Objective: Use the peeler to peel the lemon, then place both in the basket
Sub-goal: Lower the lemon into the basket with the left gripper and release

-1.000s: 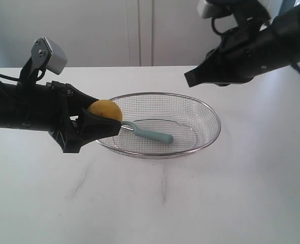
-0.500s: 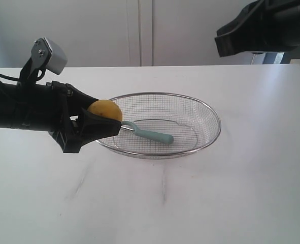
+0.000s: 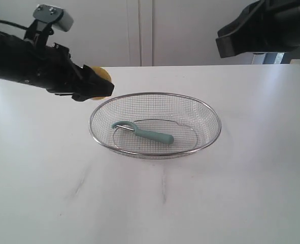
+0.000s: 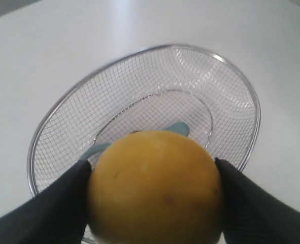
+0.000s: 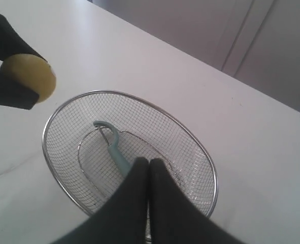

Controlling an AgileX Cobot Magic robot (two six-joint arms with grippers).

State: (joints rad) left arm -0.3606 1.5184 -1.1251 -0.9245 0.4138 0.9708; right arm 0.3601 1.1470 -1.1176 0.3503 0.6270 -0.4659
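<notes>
Aloft, left fingers [image 4: 48, 208] grip the lemon [image 4: 155, 188], seemingly outside the basket [image 3: 218, 124].

No text, label, brand, number or sign can be read in any view. The grey camera housing [image 3: 53, 15] at the upper left of the exterior frame shows only plain casing. The lemon [image 4: 155, 188], the peeler [image 3: 155, 135] and the basket [image 3: 205, 122] carry no legible marks.
</notes>
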